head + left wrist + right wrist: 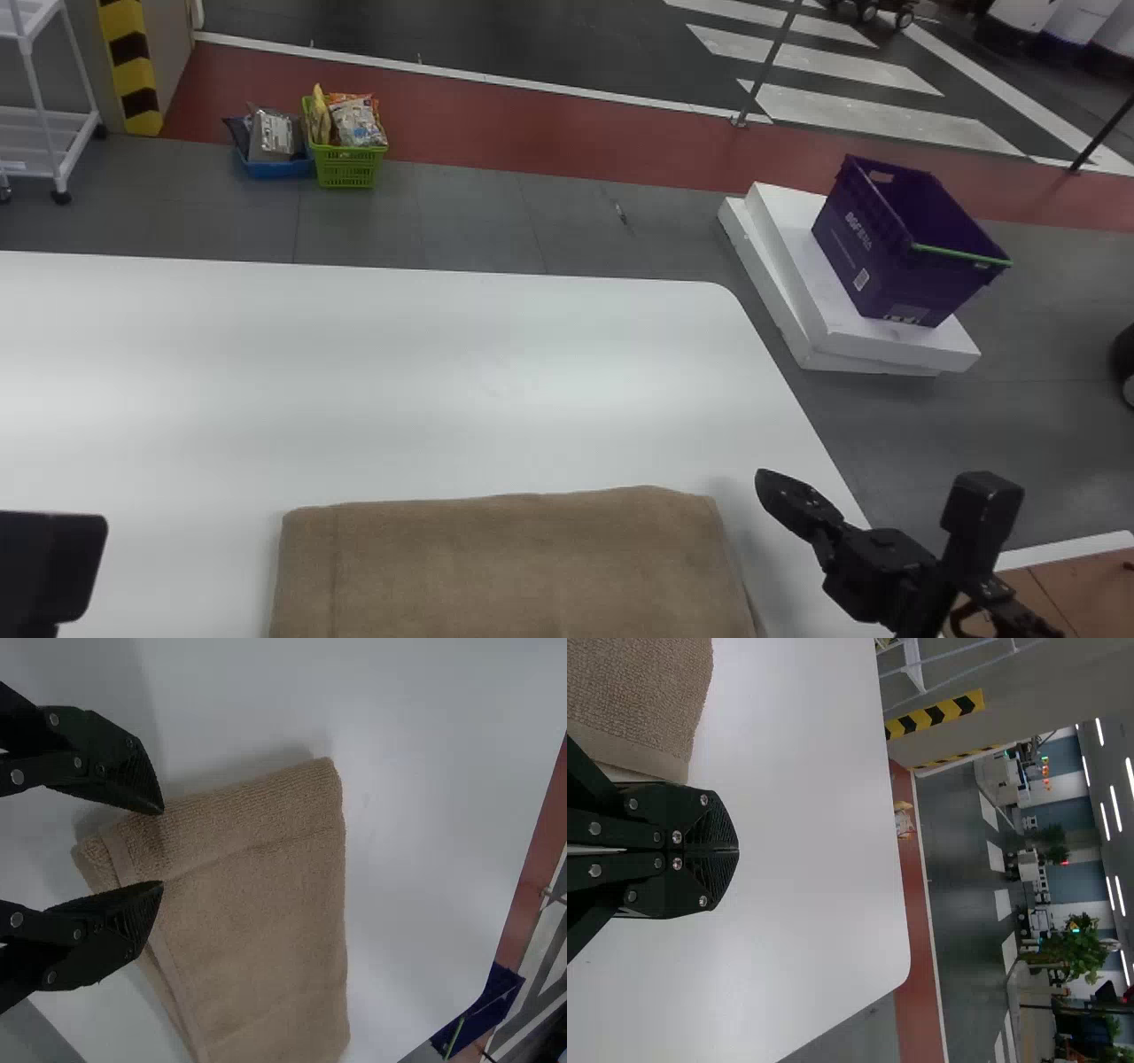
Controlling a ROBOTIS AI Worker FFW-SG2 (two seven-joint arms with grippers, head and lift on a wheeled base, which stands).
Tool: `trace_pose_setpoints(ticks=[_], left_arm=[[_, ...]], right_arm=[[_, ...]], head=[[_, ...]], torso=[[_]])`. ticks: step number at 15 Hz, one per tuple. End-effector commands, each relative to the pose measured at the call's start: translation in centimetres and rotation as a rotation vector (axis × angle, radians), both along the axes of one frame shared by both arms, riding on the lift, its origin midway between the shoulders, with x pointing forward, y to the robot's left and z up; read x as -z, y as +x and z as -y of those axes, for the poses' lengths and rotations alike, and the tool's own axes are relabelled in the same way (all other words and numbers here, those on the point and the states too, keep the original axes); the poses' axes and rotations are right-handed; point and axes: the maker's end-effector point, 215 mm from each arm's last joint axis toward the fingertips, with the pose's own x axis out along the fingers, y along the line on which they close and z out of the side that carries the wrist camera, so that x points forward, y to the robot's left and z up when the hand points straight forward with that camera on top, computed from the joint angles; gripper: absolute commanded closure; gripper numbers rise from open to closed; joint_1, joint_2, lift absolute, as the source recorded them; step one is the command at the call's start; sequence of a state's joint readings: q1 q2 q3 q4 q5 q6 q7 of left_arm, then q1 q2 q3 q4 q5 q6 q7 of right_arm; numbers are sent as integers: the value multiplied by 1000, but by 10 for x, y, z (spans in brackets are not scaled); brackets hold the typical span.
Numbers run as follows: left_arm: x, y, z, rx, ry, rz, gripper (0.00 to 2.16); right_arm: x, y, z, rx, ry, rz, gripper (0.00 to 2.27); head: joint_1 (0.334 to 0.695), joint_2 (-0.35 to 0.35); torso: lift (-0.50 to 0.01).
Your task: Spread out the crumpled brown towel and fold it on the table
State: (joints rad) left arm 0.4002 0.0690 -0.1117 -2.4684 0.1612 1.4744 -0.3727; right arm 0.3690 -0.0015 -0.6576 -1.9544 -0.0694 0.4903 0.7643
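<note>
At the near left, the left gripper (51,565) comes in over the table (496,381); its two fingers (120,766) stand apart above one corner of the brown towel (523,567), and I cannot tell whether they touch the cloth. The right gripper (764,485) is just off the towel's right side, its fingers (713,828) pressed together with nothing between them. It has a narrow strip of tabletop to work in, between the towel and the table's slanting right edge, which its arm crosses. Past the towel, a wide stretch of white runs to the far edge, ending at a rounded corner on the right.

The towel lies at the near side of the table, folded into a flat, layered block. Its far edge is nearly straight, rising a little toward the right, with softly rounded corners. A hem line runs down near its left side, and the layers at its near side are stacked slightly out of line. The surface is ribbed and mostly smooth, with faint creases.

Beyond the right edge, a purple crate (895,248) sits on white slabs (797,301) on the floor. Farther left are a green basket (347,167) and a blue basket (276,168), both holding packets, then a white rack (49,142).
</note>
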Motion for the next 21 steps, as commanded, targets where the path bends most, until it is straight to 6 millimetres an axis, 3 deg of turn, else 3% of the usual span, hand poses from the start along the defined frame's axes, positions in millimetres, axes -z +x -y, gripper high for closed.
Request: trace_pose_setpoints(ticks=[1, 7, 11, 14, 15, 17, 19, 21], left_arm=[[3, -5, 0, 6, 8, -23, 286], [13, -2, -4, -9, 59, -33, 289], [16, -5, 6, 9, 57, -41, 363], [9, -1, 1, -1, 57, -27, 353], [4, 1, -1, -7, 46, -18, 340], [0, 4, -6, -16, 43, -8, 343], [-4, 3, -10, -20, 35, -3, 340], [-7, 3, -8, -15, 24, 0, 343]], right_arm=[[1, -1, 0, 2, 2, 0, 1713], [5, 3, -10, -20, -2, 2, 1713], [11, 6, -21, -36, 5, -8, 1713], [8, 2, -22, -32, 22, -27, 1646], [2, -2, -22, -24, 53, -48, 1359], [-7, -20, -27, -17, 131, -143, 329], [-9, -40, -41, 0, 277, -273, 36], [-14, -53, -53, 35, 397, -370, 49]], head=[[695, -350], [695, -350], [695, -350], [695, -350], [695, -350], [695, -350], [695, -350], [695, -350]], torso=[[-127], [-127], [-127], [-127], [-127], [-127], [-127], [-127]])
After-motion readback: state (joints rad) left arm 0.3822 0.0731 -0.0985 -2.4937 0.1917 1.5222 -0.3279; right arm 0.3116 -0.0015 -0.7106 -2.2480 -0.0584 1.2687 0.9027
